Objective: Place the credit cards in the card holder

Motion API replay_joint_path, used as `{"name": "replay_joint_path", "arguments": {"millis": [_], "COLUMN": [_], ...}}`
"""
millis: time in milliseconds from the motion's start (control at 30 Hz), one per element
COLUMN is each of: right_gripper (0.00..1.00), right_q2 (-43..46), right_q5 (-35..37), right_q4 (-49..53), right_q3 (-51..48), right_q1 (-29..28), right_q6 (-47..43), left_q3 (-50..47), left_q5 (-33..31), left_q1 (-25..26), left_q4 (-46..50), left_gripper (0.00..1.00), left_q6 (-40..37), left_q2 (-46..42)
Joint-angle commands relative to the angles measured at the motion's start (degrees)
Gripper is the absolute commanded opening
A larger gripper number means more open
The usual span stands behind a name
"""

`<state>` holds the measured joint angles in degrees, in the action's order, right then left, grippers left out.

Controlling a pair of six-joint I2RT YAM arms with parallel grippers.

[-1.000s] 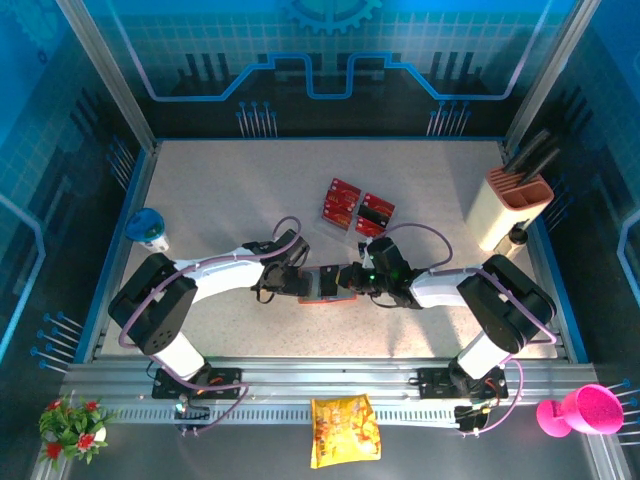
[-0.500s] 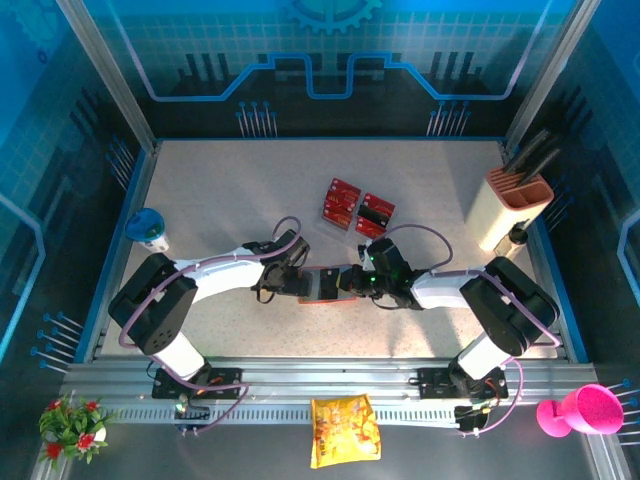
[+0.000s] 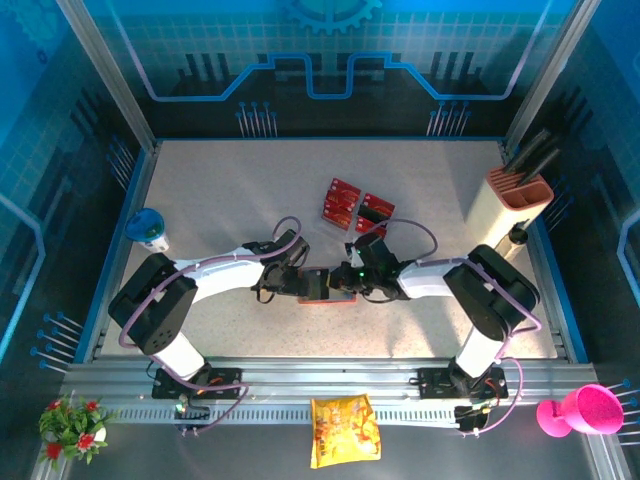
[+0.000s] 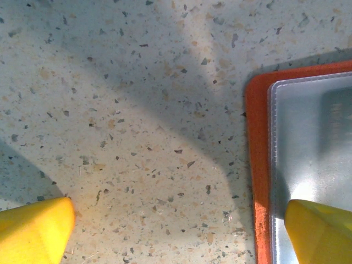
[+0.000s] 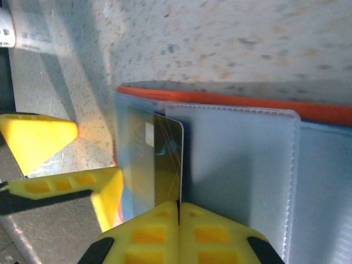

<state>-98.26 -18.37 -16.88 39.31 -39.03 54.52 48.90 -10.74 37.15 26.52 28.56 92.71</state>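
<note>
The orange card holder lies open at mid-table between both grippers. Its grey-blue pockets face up. My right gripper is shut on a credit card, which lies nearly flat over the holder's left pocket; in the top view the right gripper is at the holder's right end. My left gripper is open, straddling the holder's orange edge, with one yellow fingertip over the inner pocket and the other on bare table. More red credit cards sit in two groups behind.
A beige knife block stands at the right edge. A blue-lidded cup is at the left edge. On the near rail are a yellow snack bag, a pink cup and a flower pot.
My right gripper has moved left with the card, onto the card holder. The left arm has stayed still.
</note>
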Motion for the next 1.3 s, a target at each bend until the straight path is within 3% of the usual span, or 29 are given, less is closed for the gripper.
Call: {"name": "replay_joint_path", "arguments": {"millis": [0,67,133,233,367,600,967,1267], "right_gripper": [0.00,0.04,0.18,0.32,0.35,0.31,0.08,0.04], "right_q2": [-2.8,-3.0,-1.8,1.5,5.5,7.1,0.5,-3.4], "right_q5": [-2.3,-2.8,-2.6,-2.7,-2.6,-0.7,2.0,3.2], "right_q4": [5.0,6.5,8.4,10.7,13.6,21.9,32.5,34.5], "right_q3": [3.2,4.1,4.5,4.5,4.4,8.2,18.6,21.1], "right_q1": [-2.3,-2.6,-2.3,-1.4,-0.4,0.1,-1.6,-3.7], "right_q6": [-2.3,-3.1,-3.8,-4.9,-6.3,-10.5,-16.0,-17.1], "left_q3": [-0.7,-0.6,-0.4,-0.4,-1.8,-5.9,-5.0,-3.6], "left_q5": [0.1,0.2,-0.1,0.1,1.2,2.5,3.1,4.0], "left_q1": [0.3,0.2,0.2,-0.2,-1.9,-6.4,-6.8,-6.8], "left_q4": [-0.4,-0.4,-0.2,0.1,-0.8,-1.8,-1.1,-1.3], "left_gripper": [0.99,0.99,0.99,0.99,0.99,0.99,0.99,0.99], "left_q6": [1.1,1.2,1.6,3.0,6.4,10.8,8.3,6.3], "left_q2": [1.4,0.9,-0.1,-2.5,-6.2,-9.0,-4.2,-1.1]}}
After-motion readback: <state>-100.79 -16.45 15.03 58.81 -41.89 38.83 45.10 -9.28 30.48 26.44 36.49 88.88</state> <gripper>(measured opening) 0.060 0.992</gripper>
